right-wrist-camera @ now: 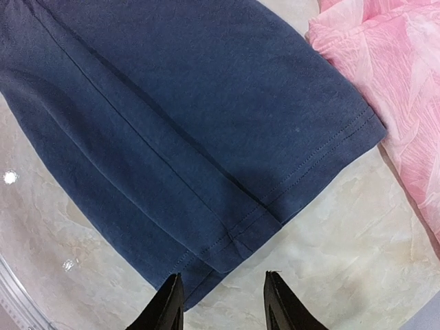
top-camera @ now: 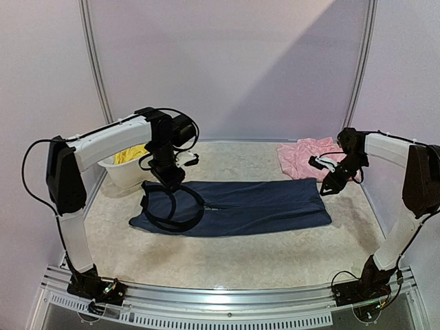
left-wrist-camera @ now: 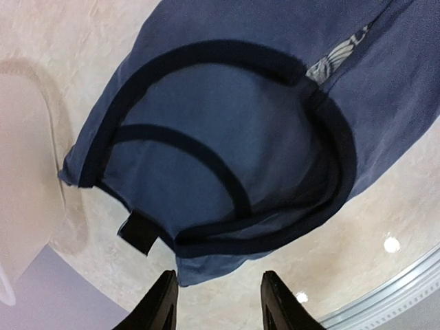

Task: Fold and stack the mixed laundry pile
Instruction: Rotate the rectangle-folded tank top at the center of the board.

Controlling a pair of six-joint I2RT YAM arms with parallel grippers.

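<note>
Navy top (top-camera: 234,206) lies folded into a long strip on the table (top-camera: 227,268), lengthwise left to right, with the neck and armhole end at left and the hem at right.

Beyond the top's left end, on the far side: white tub (top-camera: 124,175) with the yellow piece (top-camera: 130,154) inside.

Over the top's neckline end: left fingers (left-wrist-camera: 163,299), apart, nothing between them. Dark binding loops and a small dark tag (left-wrist-camera: 141,232) show there.

Over the top's right hem corner: right fingers (right-wrist-camera: 169,302), apart, holding nothing.

Just beside that hem corner: pink piece (right-wrist-camera: 385,82), crinkled. Touching the top or merely adjacent, cannot tell.
</note>
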